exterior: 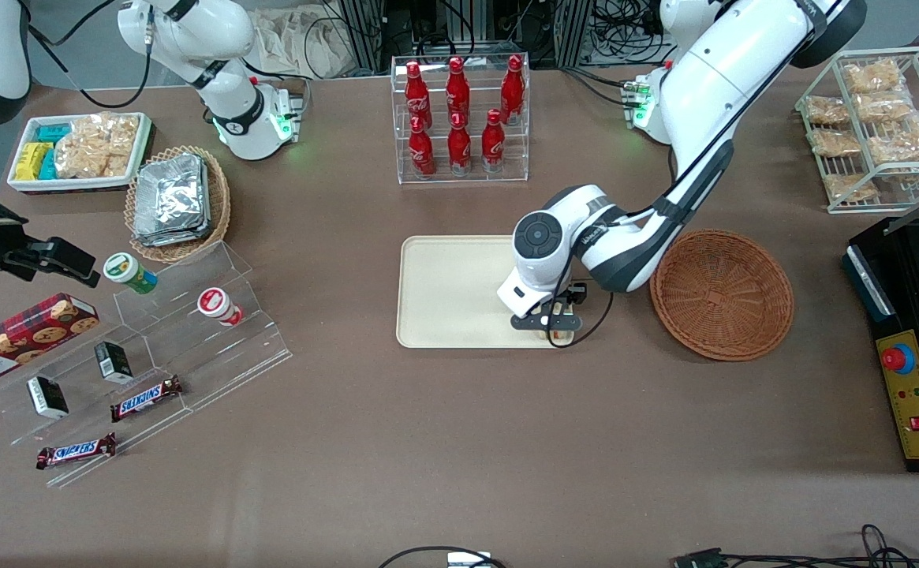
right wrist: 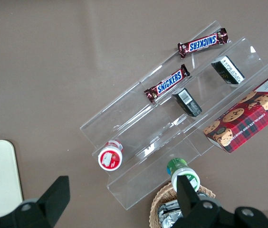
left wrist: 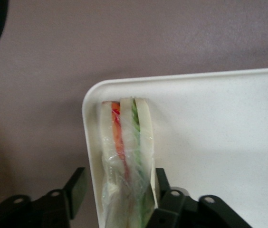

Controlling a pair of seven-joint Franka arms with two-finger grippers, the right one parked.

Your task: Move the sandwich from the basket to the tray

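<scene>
Tray (exterior: 443,292): sandwich (left wrist: 127,161) on edge in one corner, pincer (exterior: 558,325) fingers spread wide either side, not touching. Basket (exterior: 721,293): nothing inside.

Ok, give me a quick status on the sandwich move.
Gripper low over the tray, fingers open either side of the sandwich. Sandwich lies in a tray corner. Basket empty. Nothing in the way.

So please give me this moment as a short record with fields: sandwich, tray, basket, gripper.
sandwich: between the gripper's fingers, on the tray's corner nearest the basket
tray: cream, otherwise bare
basket: reddish-brown wicker, nothing inside, beside the tray
gripper: low over that tray corner, fingers open around the sandwich
</scene>
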